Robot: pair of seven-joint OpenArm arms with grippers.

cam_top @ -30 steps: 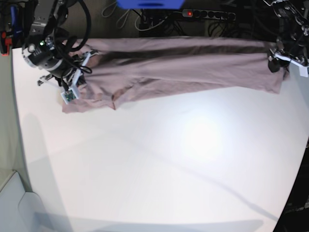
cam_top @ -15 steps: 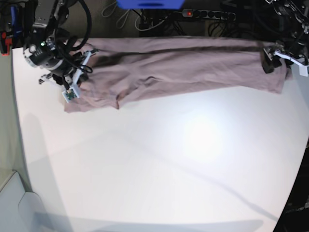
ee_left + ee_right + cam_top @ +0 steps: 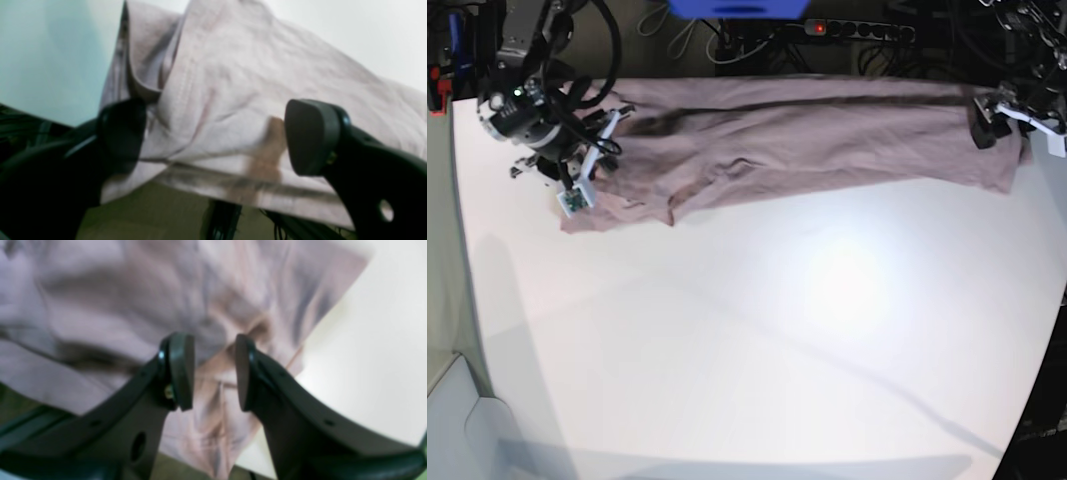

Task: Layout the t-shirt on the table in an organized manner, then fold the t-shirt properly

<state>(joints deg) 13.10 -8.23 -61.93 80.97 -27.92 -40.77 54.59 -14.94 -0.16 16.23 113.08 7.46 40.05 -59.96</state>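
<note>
Stretching along the far edge of the counter, the t-shirt lies as a long, partly doubled band running almost from the far-left corner to the far-right corner, with its back border right at, and in the wrist views apparently over, the counter's far edge. That overhang is the largest risk: cloth hanging off the back could drag more of the garment after it, and any tug toward the far side would likely pull the shirt off the counter altogether. Next, the body is creased and folded over on itself near the far-left corner, so a fold begun from this shape would probably lock the wrinkles and the uneven layers in, giving a crooked result; it looks as though the layout step is not yet finished. The right end effector, near the far-left corner, has its pads parted with a ridge of fabric sitting between them but not pinched, so as it lifts away a pad may snag that ridge and bunch the cloth again. The left end effector, at the far-right corner, stands wide apart and released, straddling the hem without gripping it; its lower finger seems to sit close against the edge fold, and could catch the hem and flip it.
</note>
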